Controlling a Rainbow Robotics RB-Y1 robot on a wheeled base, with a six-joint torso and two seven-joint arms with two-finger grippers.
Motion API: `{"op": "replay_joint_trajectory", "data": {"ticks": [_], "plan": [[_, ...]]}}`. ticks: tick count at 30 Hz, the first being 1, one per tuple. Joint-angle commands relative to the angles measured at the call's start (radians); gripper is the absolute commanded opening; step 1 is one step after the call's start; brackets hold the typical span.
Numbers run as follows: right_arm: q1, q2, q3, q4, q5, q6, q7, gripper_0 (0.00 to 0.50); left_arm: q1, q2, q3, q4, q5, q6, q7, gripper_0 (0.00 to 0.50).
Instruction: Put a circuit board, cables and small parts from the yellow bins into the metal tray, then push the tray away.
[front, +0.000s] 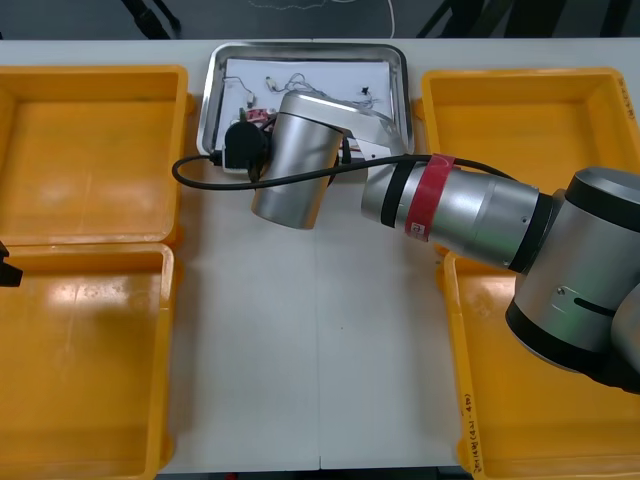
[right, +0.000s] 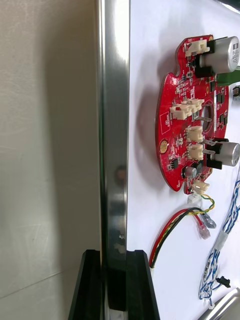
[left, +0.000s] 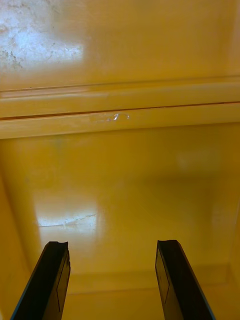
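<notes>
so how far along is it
Loading looks done: the circuit board, red and yellow cable and blue and white cable lie in the metal tray. In hand: the right gripper is shut on the tray's rim. The tray sits near the far edge of the table, so little pushing seems left. The left gripper hangs open over a yellow bin.

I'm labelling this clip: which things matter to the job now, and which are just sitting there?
In play: right hand gripping the metal tray by its rim; circuit board, red and yellow cable, blue and white cable inside it.
Idle: four yellow bins; left hand, open over a left bin.
</notes>
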Motion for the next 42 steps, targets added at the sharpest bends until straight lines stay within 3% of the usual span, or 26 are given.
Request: {"op": "replay_joint_trajectory", "data": {"ticks": [1, 23, 24, 25, 26, 28, 31, 34, 42], "plan": [[-0.058, 0.020, -0.031, 0.030, 0.013, -0.050, 0.045, 0.000, 0.016, -0.008, 0.031, -0.029, -0.009, 0.006, -0.081, 0.500], [-0.057, 0.020, -0.002, 0.039, 0.011, -0.061, 0.048, 0.000, 0.016, -0.008, 0.031, -0.029, -0.009, 0.006, -0.081, 0.500], [-0.057, 0.020, 0.003, 0.037, 0.011, -0.061, 0.049, 0.026, 0.016, -0.008, 0.031, -0.029, -0.009, 0.006, -0.081, 0.500], [-0.057, 0.020, 0.005, 0.036, 0.009, -0.061, 0.049, 0.097, 0.016, -0.008, 0.031, -0.029, -0.009, 0.006, -0.081, 0.500], [-0.058, 0.020, 0.005, 0.036, 0.011, -0.061, 0.049, 0.120, 0.016, -0.008, 0.031, -0.029, -0.009, 0.006, -0.081, 0.500], [-0.058, 0.020, 0.006, 0.036, 0.011, -0.061, 0.052, 0.255, 0.016, -0.008, 0.031, -0.029, -0.009, 0.006, -0.081, 0.500], [-0.058, 0.020, 0.006, 0.036, 0.011, -0.061, 0.060, 0.396, 0.016, -0.008, 0.031, -0.029, -0.009, 0.006, -0.081, 0.500], [-0.058, 0.020, 0.006, 0.031, 0.011, -0.060, 0.071, 0.493, 0.016, -0.008, 0.031, -0.029, -0.009, 0.006, -0.081, 0.500], [-0.058, 0.015, 0.003, -0.010, 0.009, 0.003, 0.083, 0.500, 0.016, -0.008, 0.031, -0.029, -0.009, 0.006, -0.081, 0.500]]}}
